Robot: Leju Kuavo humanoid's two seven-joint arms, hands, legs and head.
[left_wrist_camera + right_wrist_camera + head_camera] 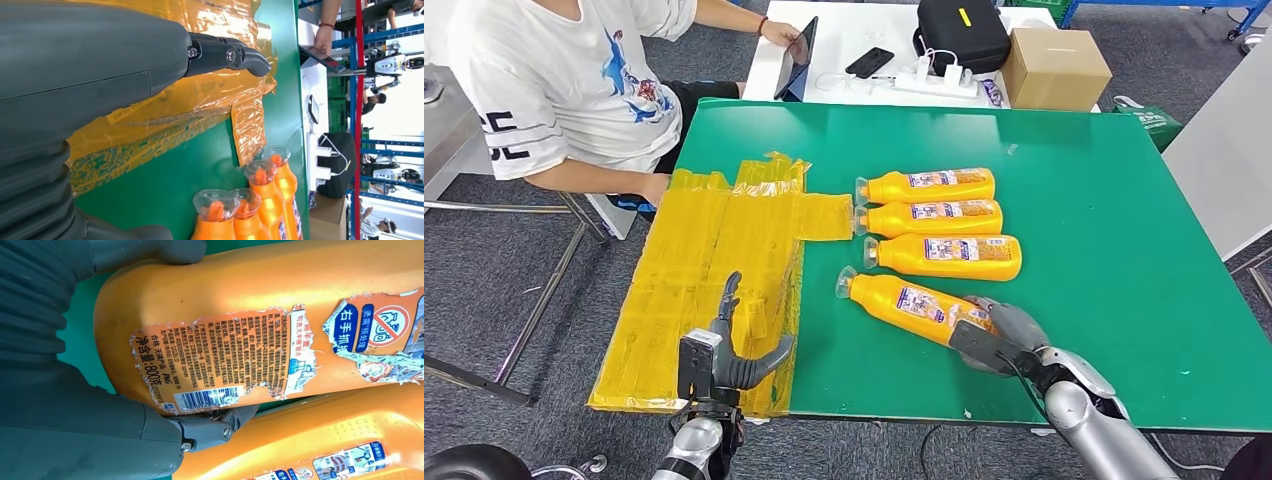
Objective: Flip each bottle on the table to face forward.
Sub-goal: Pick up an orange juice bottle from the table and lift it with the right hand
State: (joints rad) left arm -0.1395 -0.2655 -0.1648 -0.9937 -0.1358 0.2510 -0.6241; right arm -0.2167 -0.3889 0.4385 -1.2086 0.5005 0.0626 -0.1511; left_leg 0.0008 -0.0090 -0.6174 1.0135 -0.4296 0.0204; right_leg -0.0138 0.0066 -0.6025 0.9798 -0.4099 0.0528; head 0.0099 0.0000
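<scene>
Several orange bottles lie on their sides on the green table (1114,220), caps pointing left. Three of them (934,217) form a neat row. The nearest bottle (904,303) lies slanted in front of them, and my right hand (999,335) grips its base end. Up close, this bottle (240,305) shows a torn back label with a barcode, my thumb on one side and a finger (215,427) on the other. My left hand (729,350) hovers open over the yellow sheets (714,250), holding nothing. Its wrist view shows the bottle caps (215,205) beyond the hand (100,75).
A person (564,80) in a white shirt sits at the table's far left corner, an arm near the yellow sheets. Behind stands a white table (844,85) with a tablet (796,60), phone (869,62), black bag (961,32) and cardboard box (1054,68).
</scene>
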